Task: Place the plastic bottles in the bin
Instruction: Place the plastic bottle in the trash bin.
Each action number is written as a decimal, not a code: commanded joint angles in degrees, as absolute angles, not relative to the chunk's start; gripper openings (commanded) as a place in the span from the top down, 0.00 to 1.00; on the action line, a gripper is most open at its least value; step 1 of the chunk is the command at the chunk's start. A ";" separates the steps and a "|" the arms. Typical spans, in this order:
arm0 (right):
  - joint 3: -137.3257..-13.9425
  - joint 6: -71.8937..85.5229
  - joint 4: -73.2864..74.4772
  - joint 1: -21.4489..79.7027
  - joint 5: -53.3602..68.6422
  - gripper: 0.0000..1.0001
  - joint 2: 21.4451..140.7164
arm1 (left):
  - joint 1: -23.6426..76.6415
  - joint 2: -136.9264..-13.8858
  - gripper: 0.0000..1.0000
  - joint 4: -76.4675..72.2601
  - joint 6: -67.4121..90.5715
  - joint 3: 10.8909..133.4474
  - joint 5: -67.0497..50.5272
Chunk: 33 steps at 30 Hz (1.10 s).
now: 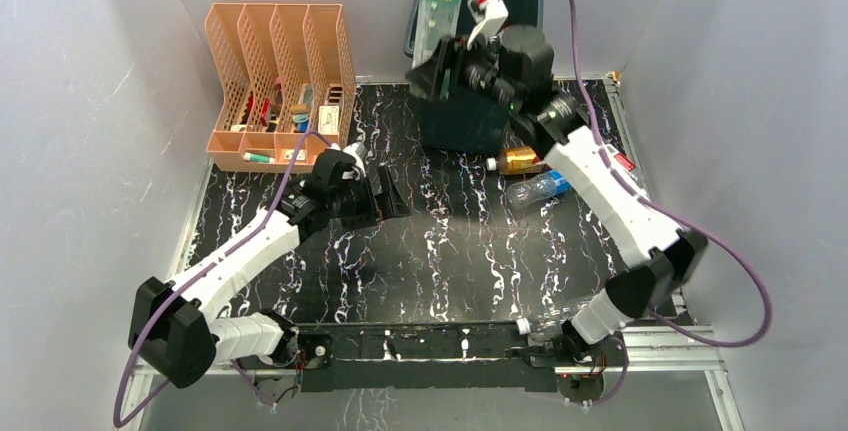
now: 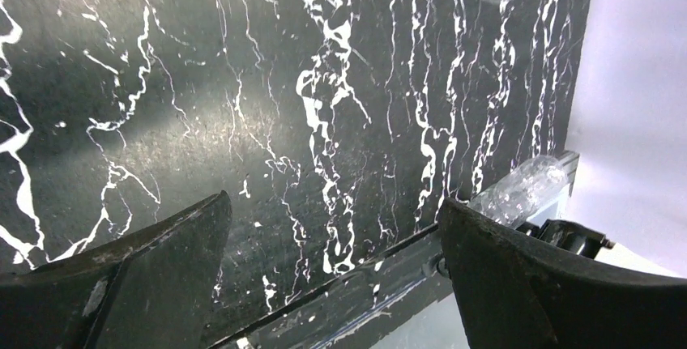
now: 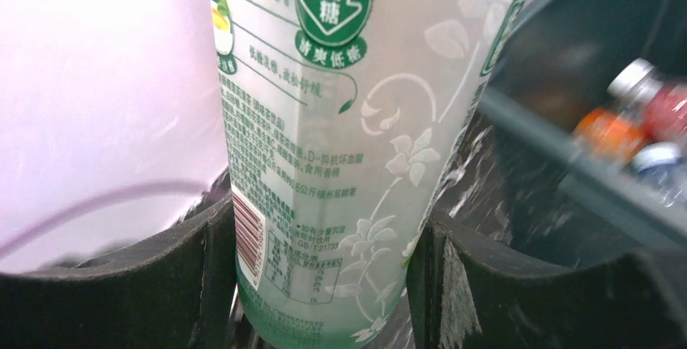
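Note:
My right gripper [image 1: 441, 63] [image 3: 324, 284] is shut on a tall clear bottle with a green label [image 1: 437, 6] [image 3: 356, 122]. It holds the bottle raised at the left edge of the dark green bin [image 1: 465, 126], whose rim [image 3: 567, 163] shows on the right of the right wrist view. Inside the bin lie an orange bottle [image 3: 612, 130] and a red one [image 3: 668, 110]. My left gripper [image 1: 385, 196] [image 2: 332, 236] hangs open over bare table with nothing between its fingers. On the table lie an amber bottle [image 1: 520, 160] and a blue-labelled bottle [image 1: 535, 191].
A peach slotted organizer [image 1: 280, 86] stands at the back left. A clear bottle [image 1: 555, 321] [image 2: 522, 189] lies at the table's front edge by the right arm's base. Grey walls close in on the left, back and right.

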State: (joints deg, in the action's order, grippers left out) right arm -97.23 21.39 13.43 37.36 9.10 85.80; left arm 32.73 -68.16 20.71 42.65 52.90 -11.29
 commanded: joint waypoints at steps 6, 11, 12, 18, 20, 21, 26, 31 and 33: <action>-120.29 22.89 6.14 23.34 15.40 0.50 106.27 | 34.03 -66.12 0.02 15.06 44.76 47.37 -16.43; -125.73 25.68 4.80 17.28 18.71 0.50 111.82 | 34.58 -65.58 0.02 14.91 44.91 47.01 -16.70; -126.81 25.82 5.02 16.46 19.10 0.49 112.59 | 34.62 -65.59 0.02 15.06 44.91 47.10 -16.70; -133.93 25.48 8.95 13.83 21.23 0.33 117.63 | 35.02 -66.23 0.02 13.92 45.18 46.78 -17.38; -134.20 25.19 9.31 13.76 21.27 0.29 118.38 | 35.12 -66.98 0.02 13.10 45.09 46.74 -17.59; -134.24 25.08 9.44 13.74 21.34 0.27 118.82 | 35.09 -67.54 0.02 12.83 44.97 47.01 -17.79; -133.91 24.04 11.95 13.69 21.24 0.12 119.49 | 35.07 -71.97 0.02 11.21 43.67 49.35 -19.43; -131.65 21.71 12.87 13.71 19.85 0.02 118.38 | 35.07 -75.65 0.02 9.32 42.29 50.94 -21.08; -131.23 21.23 12.92 13.71 19.84 0.02 117.99 | 35.07 -77.02 0.02 8.94 41.79 51.52 -21.59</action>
State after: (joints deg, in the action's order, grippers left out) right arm -131.35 23.53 14.00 13.78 20.08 119.09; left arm 34.74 -75.90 10.81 43.53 48.53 -18.92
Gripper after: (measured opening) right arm 0.981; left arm 0.981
